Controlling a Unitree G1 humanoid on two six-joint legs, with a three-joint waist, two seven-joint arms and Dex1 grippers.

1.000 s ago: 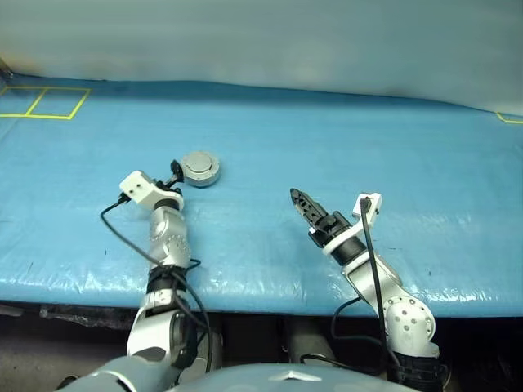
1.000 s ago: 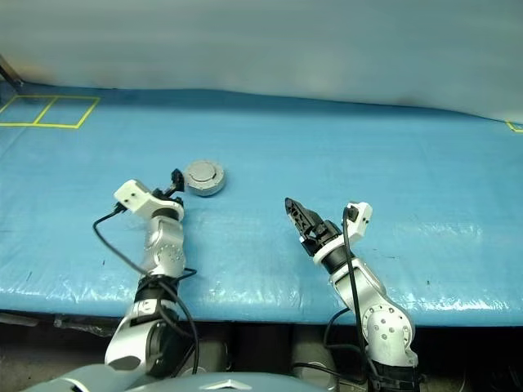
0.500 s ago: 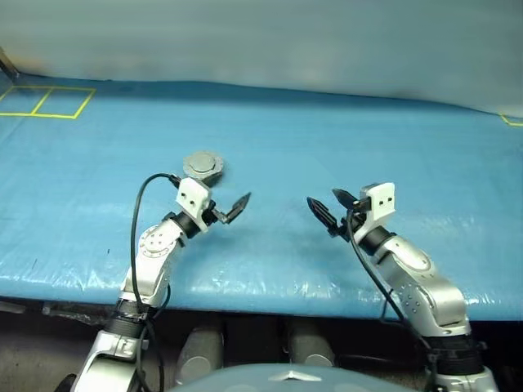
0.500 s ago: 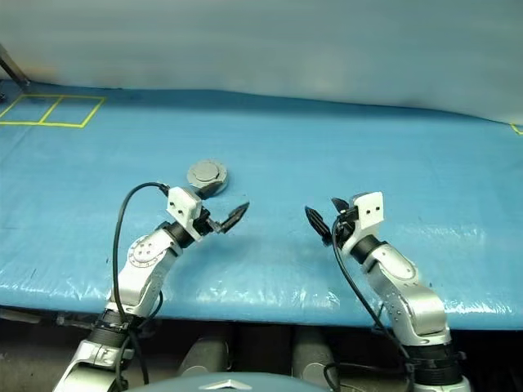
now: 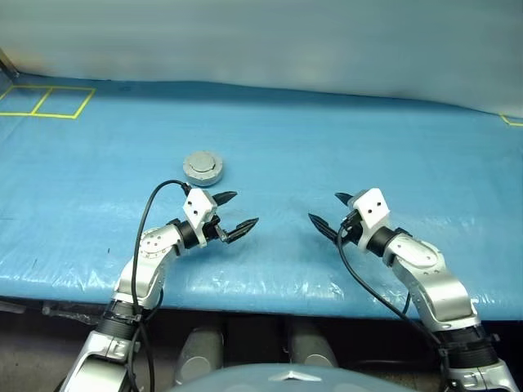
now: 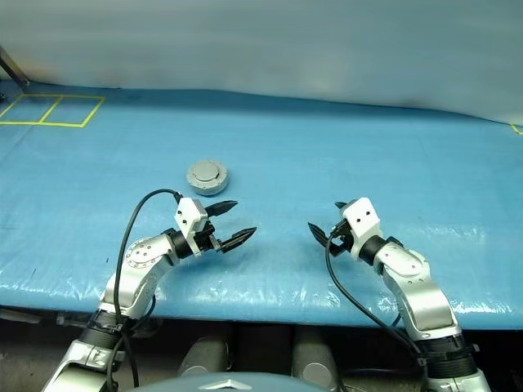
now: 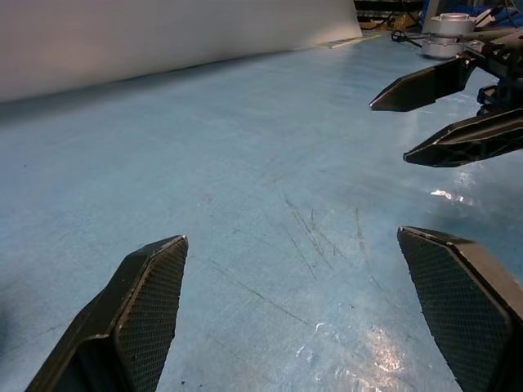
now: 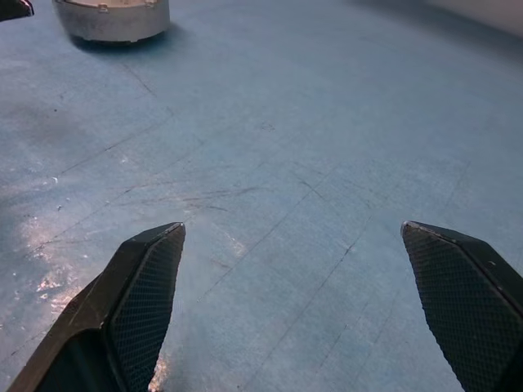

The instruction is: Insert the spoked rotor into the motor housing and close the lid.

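Observation:
The motor housing [image 5: 202,167] stands on the blue table, a round grey metal can with the lid [image 6: 206,172] lying shut on top, plain face and raised centre up. The spoked rotor is out of view. My left gripper [image 5: 243,209] hovers open and empty, nearer than the housing and to its right, pointing toward the table's middle. Facing it, my right gripper [image 5: 324,207] is open and empty too. The right wrist view has the housing [image 8: 110,18] far beyond its open fingers [image 8: 147,286]. In the left wrist view the right gripper [image 7: 391,131] shows past the open fingers [image 7: 147,302].
The table is covered by a blue sheet [image 5: 327,147] with a glossy front edge [image 5: 261,286]. Yellow tape squares [image 5: 45,102] mark the far left corner, and a bit of yellow tape [image 5: 511,120] the far right. A grey wall stands behind.
My left gripper has drawn back from the housing, swung right and turned toward the middle. My right gripper has rolled, shifted right and opened wider. The housing has stayed put.

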